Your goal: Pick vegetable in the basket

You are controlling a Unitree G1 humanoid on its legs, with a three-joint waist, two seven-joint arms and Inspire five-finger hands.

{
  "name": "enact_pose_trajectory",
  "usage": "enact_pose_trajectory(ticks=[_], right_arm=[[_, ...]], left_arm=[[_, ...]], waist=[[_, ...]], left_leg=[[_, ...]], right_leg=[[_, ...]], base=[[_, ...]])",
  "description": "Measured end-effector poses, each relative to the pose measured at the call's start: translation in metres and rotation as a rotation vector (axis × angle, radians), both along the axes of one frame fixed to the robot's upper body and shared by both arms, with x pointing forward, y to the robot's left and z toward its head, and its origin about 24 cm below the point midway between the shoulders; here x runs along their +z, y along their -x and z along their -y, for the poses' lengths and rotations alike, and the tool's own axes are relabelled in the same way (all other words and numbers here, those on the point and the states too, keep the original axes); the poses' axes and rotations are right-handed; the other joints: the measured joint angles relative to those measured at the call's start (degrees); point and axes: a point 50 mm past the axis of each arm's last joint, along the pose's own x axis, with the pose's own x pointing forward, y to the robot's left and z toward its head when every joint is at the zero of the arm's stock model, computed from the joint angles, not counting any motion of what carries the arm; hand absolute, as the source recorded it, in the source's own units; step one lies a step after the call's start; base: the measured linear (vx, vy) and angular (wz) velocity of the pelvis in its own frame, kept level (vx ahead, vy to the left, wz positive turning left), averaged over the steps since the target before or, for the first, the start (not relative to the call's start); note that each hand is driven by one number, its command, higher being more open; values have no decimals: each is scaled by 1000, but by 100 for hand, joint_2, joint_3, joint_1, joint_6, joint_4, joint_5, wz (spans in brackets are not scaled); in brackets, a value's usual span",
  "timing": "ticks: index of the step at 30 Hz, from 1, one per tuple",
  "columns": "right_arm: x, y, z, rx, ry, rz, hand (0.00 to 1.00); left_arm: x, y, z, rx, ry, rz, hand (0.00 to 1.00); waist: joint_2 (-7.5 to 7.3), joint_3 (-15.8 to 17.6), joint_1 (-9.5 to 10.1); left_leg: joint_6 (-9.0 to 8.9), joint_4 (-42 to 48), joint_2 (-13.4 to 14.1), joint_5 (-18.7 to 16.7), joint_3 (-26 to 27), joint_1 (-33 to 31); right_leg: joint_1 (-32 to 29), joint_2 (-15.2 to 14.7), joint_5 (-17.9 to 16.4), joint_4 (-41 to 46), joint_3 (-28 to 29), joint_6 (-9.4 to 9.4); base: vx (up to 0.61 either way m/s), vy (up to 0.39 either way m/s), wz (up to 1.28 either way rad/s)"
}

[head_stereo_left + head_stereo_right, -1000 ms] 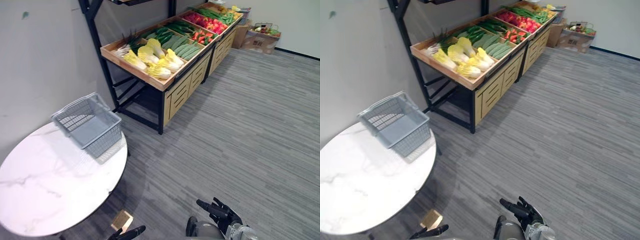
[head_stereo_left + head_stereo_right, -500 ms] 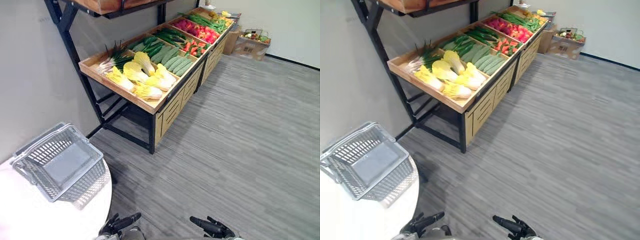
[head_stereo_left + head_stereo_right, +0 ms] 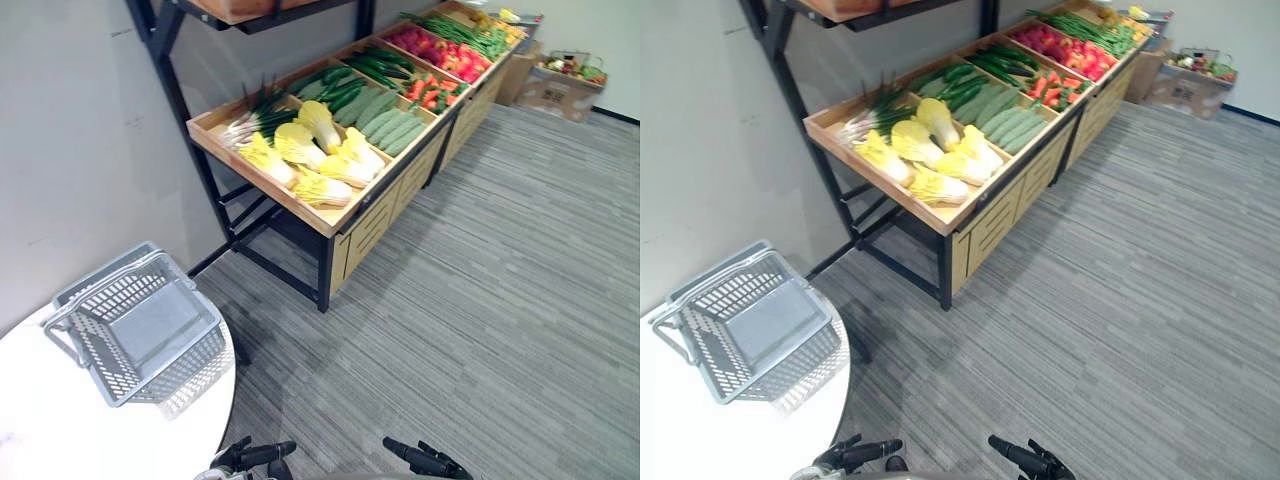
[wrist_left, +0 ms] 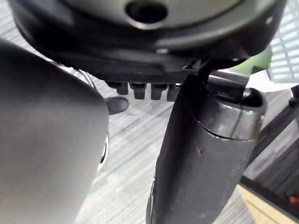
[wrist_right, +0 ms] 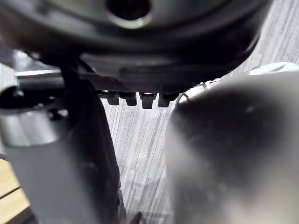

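A grey wire basket (image 3: 185, 365) with nothing in it stands on the white round table (image 3: 50, 440) at the left. Behind it a long wooden stand (image 3: 345, 215) holds vegetables: yellow-white cabbages (image 3: 310, 160), spring onions (image 3: 250, 115), green cucumbers (image 3: 390, 115), red peppers (image 3: 430, 90). My left hand (image 3: 255, 457) and right hand (image 3: 425, 462) are low at the near edge, over the floor and far from the stand. Both have straight fingers and hold nothing. The left wrist view shows the left hand's fingers (image 4: 140, 89) end-on over the floor.
The stand runs back to the right along a grey wall, with a dark metal frame and an upper shelf (image 3: 250, 10) above it. Cardboard boxes (image 3: 565, 85) with produce stand at the far right. Grey plank floor (image 3: 500, 300) gives free room to the right.
The whole picture has shifted, so the camera has moved: the basket and stand now lie further right than half a second ago. Both hands stay low, fingers straight.
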Motion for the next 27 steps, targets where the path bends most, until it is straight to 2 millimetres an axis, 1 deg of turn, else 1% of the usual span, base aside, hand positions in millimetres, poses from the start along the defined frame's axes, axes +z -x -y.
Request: enact_pose_trajectory(ticks=[2,3,4,5,6,7,8,9,11,12,13,14,15,16,17,18,20,21,23,24,25,26,27], right_arm=[[1,-1,2,3,4,8,100],[1,-2,6,2,16,15,100],[2,-1,8,-5,22,17,100],[1,0,8,-21,22,17,100],[2,-1,10,-36,22,27,100],[4,-6,8,-27,23,51,100],[4,-9,8,-24,24,64,100],[6,-12,10,-21,23,80,100],[6,-12,12,-21,24,82,100],[6,-12,12,-22,26,80,100],[6,-11,11,-24,26,77,100],[4,-8,3,-30,12,67,100],[1,-2,-8,-42,-18,47,100],[1,-1,-4,-36,-10,43,100],[1,1,2,-37,11,39,100],[2,-2,7,-29,24,41,100],[2,-3,9,-6,35,41,100],[3,-5,8,15,37,40,100],[2,-6,5,35,34,36,100],[1,-8,2,50,30,32,100],[1,-8,-1,53,24,29,100],[0,-8,-4,51,19,29,100],[0,-9,-9,45,13,29,100]], left_arm=[[0,0,0,0,-3,6,100],[0,0,1,4,0,9,100],[0,0,1,1,1,10,100],[0,-1,3,-8,1,10,100],[0,-2,2,-23,-9,8,100],[0,0,2,-16,-12,0,100],[0,0,2,-8,-11,-5,100],[0,1,1,1,-12,-8,100],[-1,4,-1,12,-14,-16,100],[-1,9,-4,42,-12,-21,100],[-1,11,-5,52,-14,-24,100],[-1,14,-11,79,-20,-26,100],[0,16,-18,110,-32,-22,100],[-1,17,-15,129,-21,-22,100],[-2,18,-9,132,-6,-23,100],[-3,18,-4,136,7,-21,100],[-4,18,2,134,23,-23,100],[-4,17,5,129,30,-14,100],[-3,13,6,107,38,7,100],[-2,12,4,93,33,14,100],[-2,11,3,79,25,15,100],[-1,10,0,46,12,16,100],[0,9,-1,13,2,17,100]], waist=[[-20,2,0],[-3,26,0],[8,32,-7],[-25,39,-15],[72,85,-65],[156,131,-72],[187,147,-75],[238,173,-73],[285,159,-76],[286,152,-73],[264,138,-72],[107,66,-49],[-203,-25,8],[-151,-53,12],[-44,-91,28],[86,-108,128],[171,-161,135],[182,-173,132],[158,-181,137],[93,-205,135],[48,-224,134],[-28,-257,120],[-99,-304,80]], left_leg=[[30,-1,-41,1,-215,-55],[201,1,-83,-96,-501,-53],[284,2,-102,-198,-662,-43],[338,4,-149,-231,-981,-23],[419,32,-111,-255,-1415,-51],[409,32,-66,-264,-1784,-51],[409,32,-61,-264,-1970,-51],[405,31,-62,-271,-2415,-24],[381,31,-35,-292,-2782,14],[351,31,-5,-334,-2992,34],[314,22,-3,-367,-3035,44],[269,8,-61,-420,-2931,34],[14,40,-210,-410,-2742,85],[-48,72,-141,-410,-2656,105],[-134,119,-11,-425,-2442,79],[-207,56,103,-437,-2453,138],[-288,37,211,-467,-2602,132],[-314,38,239,-467,-2706,121],[-344,38,270,-445,-2720,94],[-365,40,274,-394,-2689,40],[-350,40,264,-339,-2654,2],[-292,41,241,-228,-2545,-79],[-234,41,227,-107,-2316,-176]], right_leg=[[-86,-90,0,397,-231,25],[-260,-231,-1,1131,-330,39],[-375,-296,4,1526,-305,36],[-634,-410,98,2248,-127,-113],[-985,-337,-408,2734,377,-181],[-1165,-132,-759,2558,766,-140],[-1244,-67,-811,2415,940,-96],[-1423,63,-824,2003,1504,-38],[-1571,176,-760,1579,2048,69],[-1592,258,-638,1137,2458,174],[-1589,267,-535,862,2648,190],[-1563,191,-169,278,2937,188],[-1546,-72,342,122,2898,402],[-1508,-34,306,123,2788,333],[-1415,37,282,20,2654,287],[-1295,136,267,-89,2590,257],[-1126,226,266,-246,2395,215],[-997,249,245,-329,2244,182],[-869,302,234,-375,2013,169],[-825,301,220,-381,1877,146],[-809,288,210,-380,1807,131],[-798,259,205,-374,1698,120],[-790,233,206,-328,1638,119]], base=[[26,76,88],[31,97,113],[28,87,132],[36,4,149],[60,-52,187],[67,-83,172],[61,-130,178],[34,-119,156],[5,-141,136],[-24,-138,99],[-7,-182,114],[73,-255,111],[115,-265,104],[189,-246,81],[210,-182,39],[215,-169,30],[176,-144,40],[150,-118,56],[109,-75,62],[92,-56,65],[65,-29,69],[59,-5,86],[50,29,118]])
